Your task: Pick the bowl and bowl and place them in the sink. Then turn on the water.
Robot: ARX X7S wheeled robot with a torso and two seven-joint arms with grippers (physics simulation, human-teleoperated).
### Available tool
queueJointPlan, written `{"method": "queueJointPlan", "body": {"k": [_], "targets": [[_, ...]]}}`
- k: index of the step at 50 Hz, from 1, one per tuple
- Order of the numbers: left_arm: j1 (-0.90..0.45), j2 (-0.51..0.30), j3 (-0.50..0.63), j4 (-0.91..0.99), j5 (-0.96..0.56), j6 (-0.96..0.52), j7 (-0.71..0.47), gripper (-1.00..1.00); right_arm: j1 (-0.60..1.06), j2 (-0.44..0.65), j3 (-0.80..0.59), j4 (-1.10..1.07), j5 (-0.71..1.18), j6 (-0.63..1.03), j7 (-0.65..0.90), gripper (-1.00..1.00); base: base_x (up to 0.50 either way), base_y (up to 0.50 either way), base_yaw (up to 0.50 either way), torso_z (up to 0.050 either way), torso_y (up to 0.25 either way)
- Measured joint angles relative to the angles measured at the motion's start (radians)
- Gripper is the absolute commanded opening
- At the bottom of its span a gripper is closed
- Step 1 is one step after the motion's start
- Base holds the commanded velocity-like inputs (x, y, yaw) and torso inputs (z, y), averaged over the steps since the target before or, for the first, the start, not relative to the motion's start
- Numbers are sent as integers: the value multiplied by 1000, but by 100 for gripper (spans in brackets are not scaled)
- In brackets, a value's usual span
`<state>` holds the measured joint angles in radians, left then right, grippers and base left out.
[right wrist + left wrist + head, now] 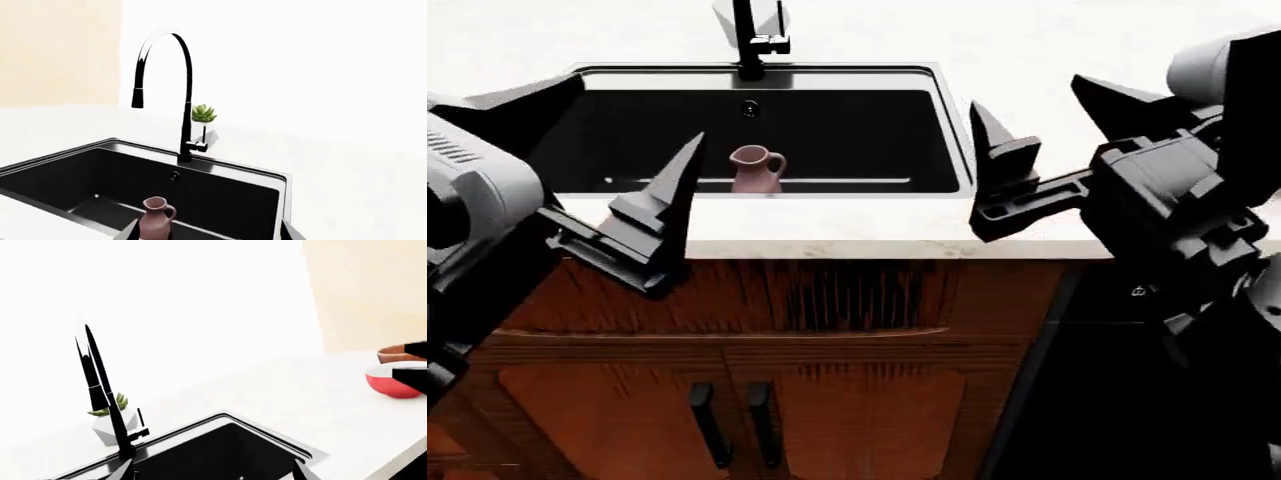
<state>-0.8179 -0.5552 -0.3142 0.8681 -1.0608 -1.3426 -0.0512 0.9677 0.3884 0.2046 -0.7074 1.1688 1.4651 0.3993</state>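
Left pincer (587,180) spread, empty | right pincer (1054,125) spread, empty | both level before sink (954,130) | pitcher (754,168) inside

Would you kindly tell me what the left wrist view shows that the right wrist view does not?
Only the left wrist view shows the red bowl and the wooden bowl behind it, both on the white counter beside the sink. Only the right wrist view shows the mauve pitcher standing upright inside the basin. Both share the sink, the tall black tap and the small green plant behind it.
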Motion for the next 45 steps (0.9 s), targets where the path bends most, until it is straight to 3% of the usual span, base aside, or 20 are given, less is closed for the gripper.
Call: {"method": "queueJointPlan", "body": {"k": [10,24,45], "targets": [[-192,-126,47,-115,-77,-32,120,100,230,184,-88,162,220,47,-44,100,0,0,0,0,0],[-387,-251,213,-328,42,41,296,100,413,360,-248,341,135,-2,-276,100,-2,-54,0,0,0],[-449,-256,223,-363,34,59,306,100,456,433,-244,406,126,-58,-297,100,-2,-480,0,0,0]]}}
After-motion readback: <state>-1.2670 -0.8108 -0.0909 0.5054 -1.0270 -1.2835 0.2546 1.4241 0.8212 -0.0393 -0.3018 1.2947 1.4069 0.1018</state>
